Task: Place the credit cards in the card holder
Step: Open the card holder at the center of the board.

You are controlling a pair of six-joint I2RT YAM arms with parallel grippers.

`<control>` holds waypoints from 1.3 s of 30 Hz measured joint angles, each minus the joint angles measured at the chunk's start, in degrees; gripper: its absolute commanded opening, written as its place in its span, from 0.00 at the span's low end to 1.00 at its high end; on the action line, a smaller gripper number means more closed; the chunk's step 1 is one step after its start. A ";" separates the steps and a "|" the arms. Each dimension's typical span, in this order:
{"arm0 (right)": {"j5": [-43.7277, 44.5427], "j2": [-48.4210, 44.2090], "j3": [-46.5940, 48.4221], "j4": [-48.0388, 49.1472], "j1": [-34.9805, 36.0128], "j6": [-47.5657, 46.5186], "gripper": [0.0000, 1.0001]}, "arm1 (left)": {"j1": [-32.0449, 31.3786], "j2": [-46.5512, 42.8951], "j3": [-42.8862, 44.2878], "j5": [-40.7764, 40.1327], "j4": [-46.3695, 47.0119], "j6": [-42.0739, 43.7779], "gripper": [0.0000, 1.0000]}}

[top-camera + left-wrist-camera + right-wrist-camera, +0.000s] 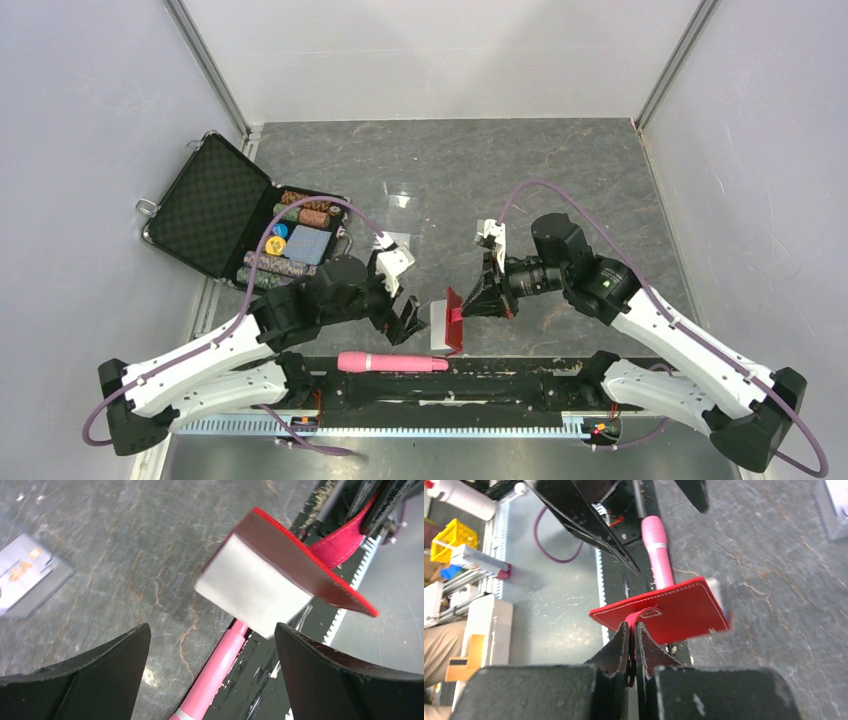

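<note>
Surface: dark grey marbled counter [560, 170] between white walls.
Top view: the right hand [468, 305], lower centre, pinches the red wallet [452, 318], which stands on edge. The left hand [400, 305] is spread open just left of it. A black case [205, 205] sits at left and a pink tube [390, 362] below.
Left wrist view: the wallet is at upper right, pale face showing. A blurred grey card [25, 575] with a gold mark lies flat at the left edge.
Right wrist view: the fingers are closed on the wallet's tab, lower centre.

Soft, even light, faint shadows; beyond the left claw [211, 630] the card holder [295, 555] is motion-blurred; the credit card [27, 575] to its left likewise.
</note>
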 measured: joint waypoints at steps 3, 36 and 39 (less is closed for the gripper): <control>-3.91 0.00 0.35 0.76 0.00 -0.17 0.00 | 0.00 1.99 0.33 4.74 2.40 3.41 1.00; 0.50 2.38 1.53 2.82 -3.37 1.16 0.36 | 0.00 9.92 1.99 19.80 16.00 2.82 0.02; 3.39 1.03 1.49 2.97 -4.07 1.79 0.65 | 0.02 7.45 0.92 17.31 16.11 0.83 0.02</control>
